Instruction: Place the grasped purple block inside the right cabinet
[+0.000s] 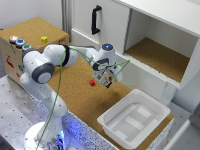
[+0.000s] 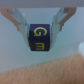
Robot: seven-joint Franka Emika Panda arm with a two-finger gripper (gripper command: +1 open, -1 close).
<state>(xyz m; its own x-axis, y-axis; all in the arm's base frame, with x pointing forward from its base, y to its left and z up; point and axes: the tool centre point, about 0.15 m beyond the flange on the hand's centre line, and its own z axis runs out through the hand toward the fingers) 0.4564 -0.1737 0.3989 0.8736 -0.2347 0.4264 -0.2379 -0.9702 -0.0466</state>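
Observation:
In the wrist view my gripper (image 2: 40,31) is shut on the purple block (image 2: 40,39), a dark cube with yellow letters, held between the two fingers (image 2: 20,21). In the exterior view the gripper (image 1: 109,80) hangs above the cork table, just to the exterior view's right of the small red cube (image 1: 92,82); the block itself is too small to make out there. The right cabinet (image 1: 157,55), white-walled with a cork-brown floor, stands open up and to the exterior view's right of the gripper, a fair distance off.
A white plastic tray (image 1: 134,120) lies on the table below the cabinet. The white cabinet section with the black handle (image 1: 95,20) is at the back. A cork box (image 1: 30,40) at the exterior view's left carries a small yellow cube (image 1: 44,39) and coloured buttons.

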